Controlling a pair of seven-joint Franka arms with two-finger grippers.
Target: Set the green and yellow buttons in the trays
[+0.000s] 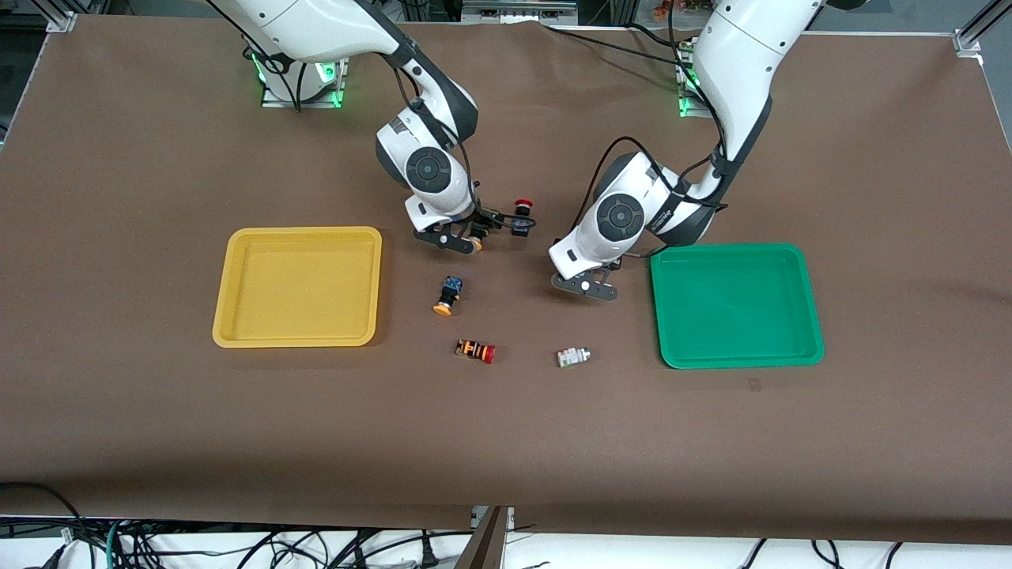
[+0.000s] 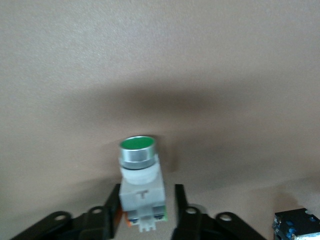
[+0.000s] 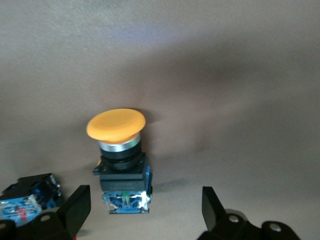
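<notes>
yellow tray (image 1: 237, 273) and green tray (image 1: 806, 308), both without buttons inside

Brown worktop (image 1: 158, 411), eight loose items.

Yellow tray (image 1: 296, 286) lies toward the right arm's end from the right hand (image 1: 473, 239); green tray (image 1: 735, 304) sits just beside the left hand (image 1: 587, 288). Yellow-capped button (image 3: 120, 150) is at the right hand, with the red-capped button (image 1: 522, 207) beside it. Second yellow-capped button (image 1: 447, 296) and striped red-capped button (image 1: 475, 350) lie nearer the camera. Green-capped button (image 2: 141, 175) is at the left hand, and the whitish button (image 1: 572, 357) lies nearer the camera.
</notes>
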